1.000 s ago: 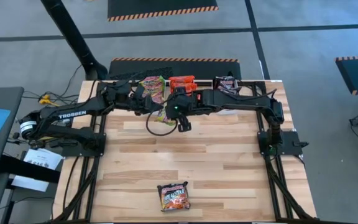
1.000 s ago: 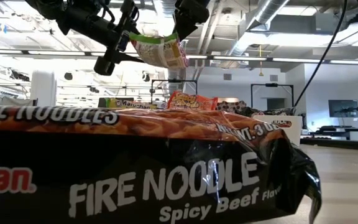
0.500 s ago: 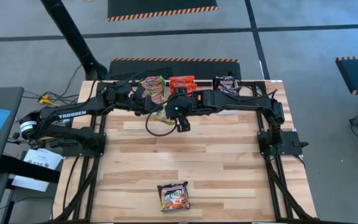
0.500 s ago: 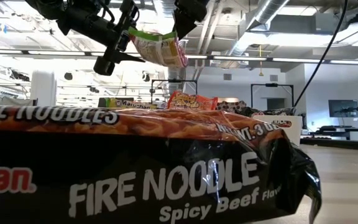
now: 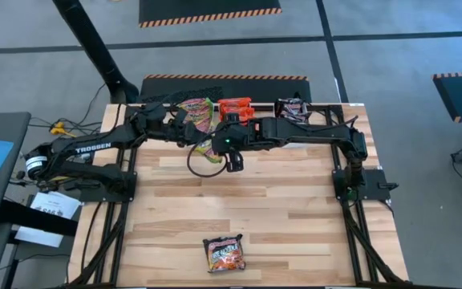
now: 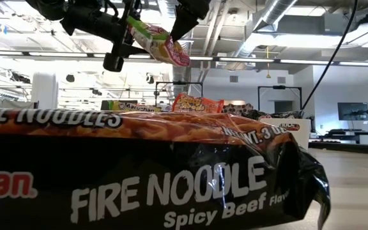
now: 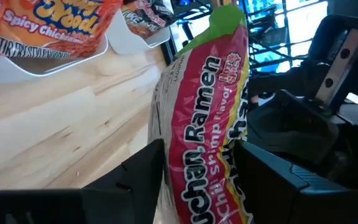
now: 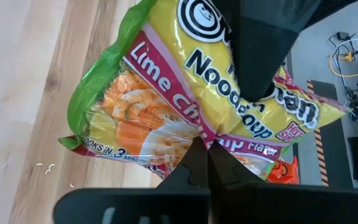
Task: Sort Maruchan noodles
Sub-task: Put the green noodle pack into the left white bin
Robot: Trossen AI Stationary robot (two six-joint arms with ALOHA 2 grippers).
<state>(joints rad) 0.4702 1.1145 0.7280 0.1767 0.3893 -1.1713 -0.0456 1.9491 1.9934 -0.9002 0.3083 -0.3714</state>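
Aloft, green-yellow lime-shrimp noodle packet (image 8: 185,106), glossy, crumpled; pinched by right hand (image 8: 207,163) only.

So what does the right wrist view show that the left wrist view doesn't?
Only the right wrist view shows the lime chili shrimp packet's yellow front with its shrimp picture, pinched at one edge by the shut right claw.

Only the left wrist view shows the white bins, one holding an orange spicy chicken packet, and the left claw's fingers either side of the packet.

Both show that same green-edged packet above the wooden table.
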